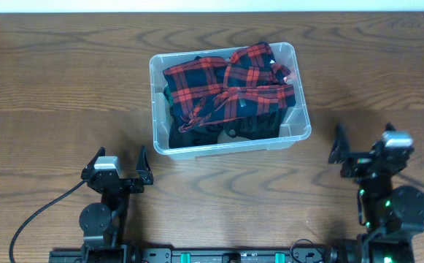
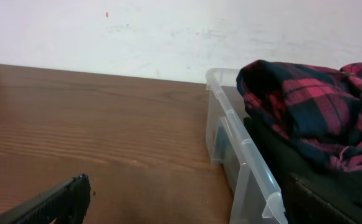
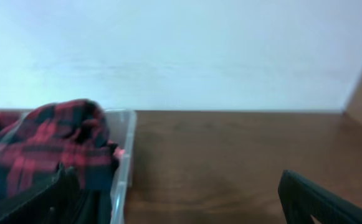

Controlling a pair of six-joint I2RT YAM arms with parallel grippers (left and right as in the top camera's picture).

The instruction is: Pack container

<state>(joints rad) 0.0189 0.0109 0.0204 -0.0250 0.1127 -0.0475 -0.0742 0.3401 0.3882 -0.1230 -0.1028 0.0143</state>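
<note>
Jaws gape wide and empty on left gripper (image 1: 120, 155) and right gripper (image 1: 363, 140) — both well above the table, short of the container (image 1: 160, 140).

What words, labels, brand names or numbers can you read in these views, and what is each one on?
No text can be read anywhere.
The clear rectangular plastic container: no print on its visible walls; the red and dark plaid cloth hides most of its floor.
A small pale spot at the cloth's right edge: too small to read.
The brown wooden table, the white wall: no writing.
</note>
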